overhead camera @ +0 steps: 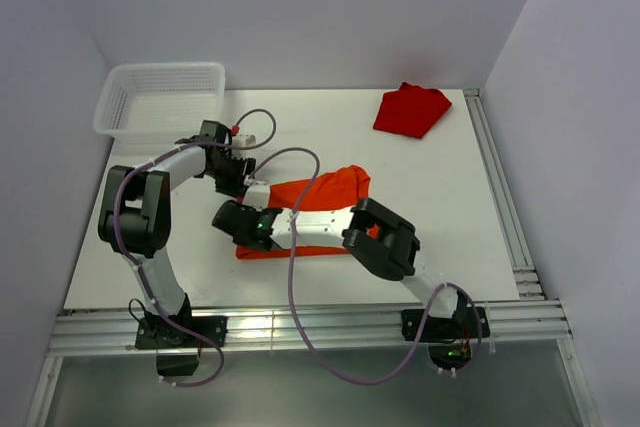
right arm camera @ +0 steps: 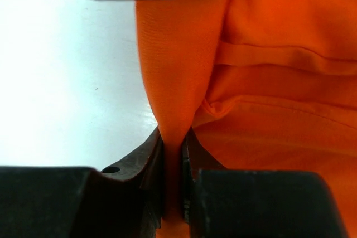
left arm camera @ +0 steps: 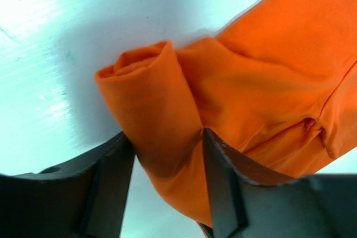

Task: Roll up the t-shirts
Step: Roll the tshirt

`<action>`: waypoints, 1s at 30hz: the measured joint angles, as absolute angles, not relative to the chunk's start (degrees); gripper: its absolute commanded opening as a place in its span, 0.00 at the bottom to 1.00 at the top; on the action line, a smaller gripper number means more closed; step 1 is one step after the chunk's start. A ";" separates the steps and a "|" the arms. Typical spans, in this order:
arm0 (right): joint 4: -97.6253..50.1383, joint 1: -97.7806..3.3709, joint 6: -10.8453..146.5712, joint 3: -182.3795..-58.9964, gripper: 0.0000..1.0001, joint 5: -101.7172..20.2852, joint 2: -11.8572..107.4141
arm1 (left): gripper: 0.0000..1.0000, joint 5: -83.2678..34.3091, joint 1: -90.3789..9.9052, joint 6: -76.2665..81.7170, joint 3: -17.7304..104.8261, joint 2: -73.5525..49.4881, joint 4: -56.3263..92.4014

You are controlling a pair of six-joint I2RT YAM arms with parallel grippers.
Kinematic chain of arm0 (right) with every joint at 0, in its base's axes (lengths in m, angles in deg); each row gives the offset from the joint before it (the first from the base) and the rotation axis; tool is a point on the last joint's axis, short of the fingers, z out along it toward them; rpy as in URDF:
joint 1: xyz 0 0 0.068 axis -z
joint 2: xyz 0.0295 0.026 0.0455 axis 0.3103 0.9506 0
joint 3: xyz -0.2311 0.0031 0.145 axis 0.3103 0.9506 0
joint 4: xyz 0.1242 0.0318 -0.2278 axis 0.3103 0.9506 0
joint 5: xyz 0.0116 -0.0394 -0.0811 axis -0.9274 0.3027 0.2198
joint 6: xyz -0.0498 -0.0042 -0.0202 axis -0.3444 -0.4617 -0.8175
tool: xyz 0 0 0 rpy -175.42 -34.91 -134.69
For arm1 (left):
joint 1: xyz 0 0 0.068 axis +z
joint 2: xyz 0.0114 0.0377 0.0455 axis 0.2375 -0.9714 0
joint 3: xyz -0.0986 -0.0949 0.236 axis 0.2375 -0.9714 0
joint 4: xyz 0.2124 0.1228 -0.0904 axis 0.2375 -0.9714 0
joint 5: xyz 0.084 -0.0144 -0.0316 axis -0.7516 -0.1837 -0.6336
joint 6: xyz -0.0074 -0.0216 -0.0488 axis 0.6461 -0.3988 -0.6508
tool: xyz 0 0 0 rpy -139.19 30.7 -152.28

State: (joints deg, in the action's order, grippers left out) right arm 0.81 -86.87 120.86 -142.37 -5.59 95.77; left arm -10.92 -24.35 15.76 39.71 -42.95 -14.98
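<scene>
White table (overhead camera: pixel 450 207), metal rail (overhead camera: pixel 497 187) along its right edge. Three things on it: orange t-shirt (overhead camera: pixel 335 187) around the middle, slightly toward the near edge, bunched, left end rolled. Red t-shirt (overhead camera: pixel 410 110) crumpled near the far-right corner, well apart from the orange one. White mesh basket (overhead camera: pixel 155 130) on the far-left corner, overhanging the left edge.
</scene>
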 measured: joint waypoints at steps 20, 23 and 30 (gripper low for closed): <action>-66.93 -77.41 137.67 -97.46 0.07 -31.51 86.27 | 0.59 -4.82 -20.63 19.30 43.89 -42.12 -21.17; -69.27 -77.28 138.96 -97.08 0.07 -32.26 87.18 | 0.55 -4.05 -20.63 19.21 42.69 -42.51 -20.93; -70.99 -77.17 139.88 -97.04 0.20 -33.09 88.01 | 0.18 -3.40 -21.05 17.59 42.14 -45.70 -19.18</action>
